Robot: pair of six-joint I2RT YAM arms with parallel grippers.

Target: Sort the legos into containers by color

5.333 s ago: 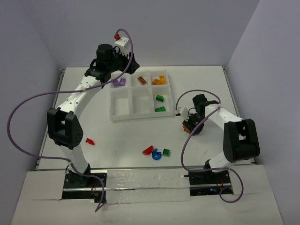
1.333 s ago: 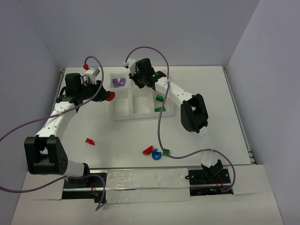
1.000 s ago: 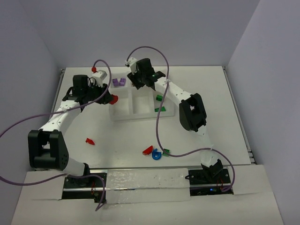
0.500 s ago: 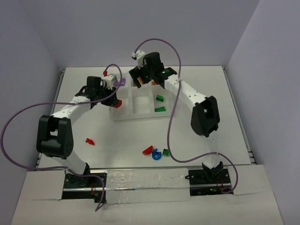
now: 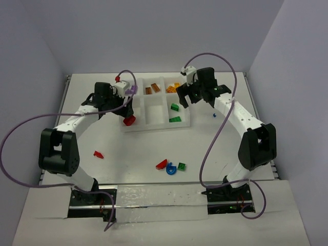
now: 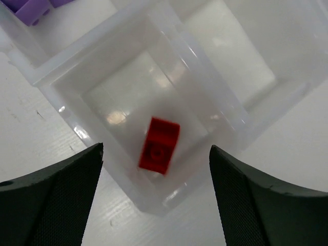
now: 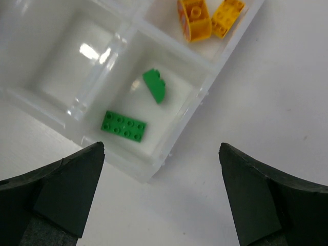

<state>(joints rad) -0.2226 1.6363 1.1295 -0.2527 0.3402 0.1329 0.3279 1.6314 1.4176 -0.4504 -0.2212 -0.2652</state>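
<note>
**Top view:** Your left gripper [image 5: 127,114] hangs over the lower left corner of the white tray [image 5: 154,128], with a red brick [image 5: 129,121] at its tips. Your right gripper [image 5: 185,97] hovers at the tray's right side. A red piece [image 5: 162,164], a blue curve [image 5: 171,168] and a green brick [image 5: 182,166] lie loose at lower centre.

**Left wrist:** The fingers [image 6: 56,197] are spread wide, gripping nothing. The red brick shows inside the compartment at frame centre, touching neither finger.

**Right wrist:** The fingers [image 7: 56,189] are parted and empty, above two green pieces [image 7: 123,126] that share one compartment.

White arms [image 5: 77,117], black joints [image 5: 57,148], purple cables [image 5: 209,54], dark textured pincer fingers [image 6: 46,205].
</note>
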